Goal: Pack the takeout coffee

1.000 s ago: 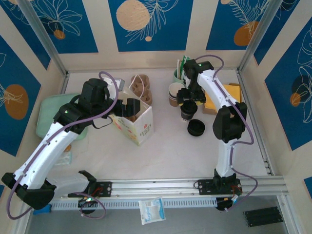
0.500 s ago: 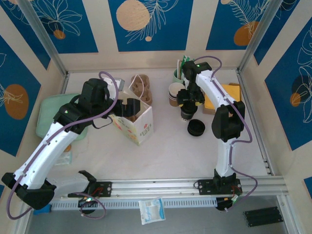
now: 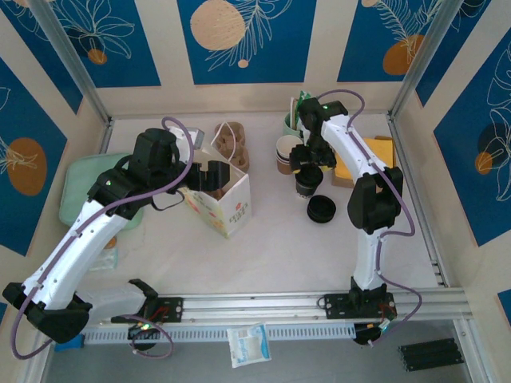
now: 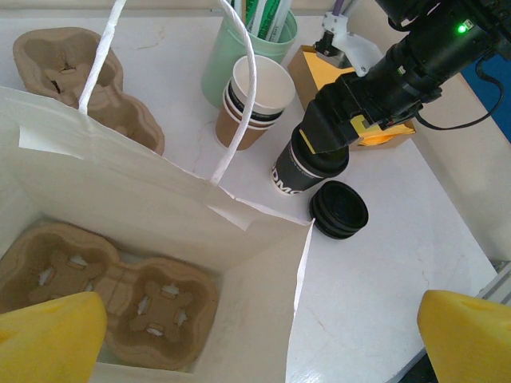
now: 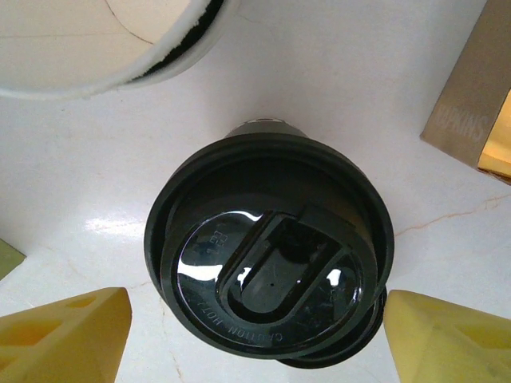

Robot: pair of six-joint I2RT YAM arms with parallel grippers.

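- Right wrist view: my released right hand (image 5: 255, 335) straddles the dark paper cup with round black lid (image 5: 267, 255).
- I'd grip below the lid rim, gently.

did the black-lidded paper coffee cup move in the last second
No. The black-lidded paper coffee cup stands where it did in the top view, still just up and left of the loose stack of black plastic lids.
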